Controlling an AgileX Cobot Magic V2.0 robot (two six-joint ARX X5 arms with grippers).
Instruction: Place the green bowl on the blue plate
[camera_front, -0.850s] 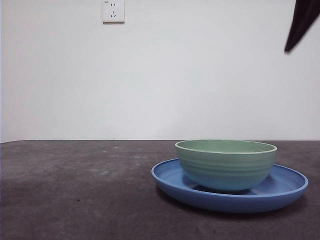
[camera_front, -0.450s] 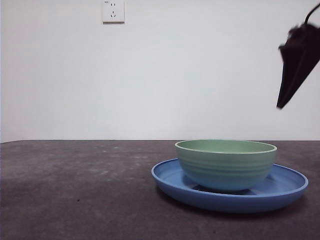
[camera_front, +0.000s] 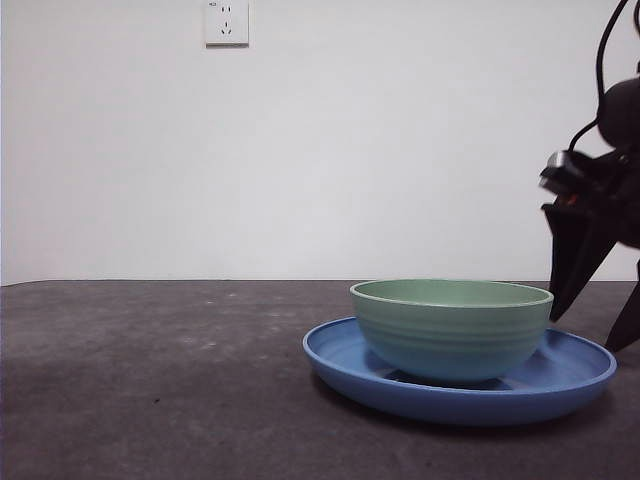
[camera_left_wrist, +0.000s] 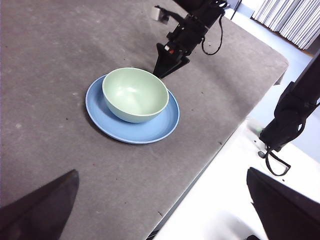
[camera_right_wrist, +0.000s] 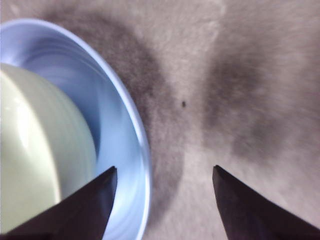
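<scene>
**Bowl sits on the plate, right arm low beside it**

The green bowl (camera_front: 452, 328) stands upright inside the blue plate (camera_front: 340, 365), resting on the plate's floor a little off its middle, with the blue rim hidden behind it on the far side. Both sit on the dark grey table (camera_front: 150, 380), toward the right of the front view.

The right gripper (camera_front: 594, 322) hangs low at the plate's rim, its black jaws pointing down at the table. In its own wrist view the two jaws stand apart with the plate's rim between them: one is over the plate, the other over bare tabletop, and the bowl's pale side fills the corner next to them. I cannot tell whether the jaw tips touch the table.

The left gripper (camera_left_wrist: 160, 205) is well apart from the dishes, high above the table's near edge, its jaws spread wide and holding nothing.

On the white wall behind there is a wall socket (camera_front: 227, 22); any marking on it is too small to read, and neither the bowl nor the plate carries any writing that I can see
</scene>
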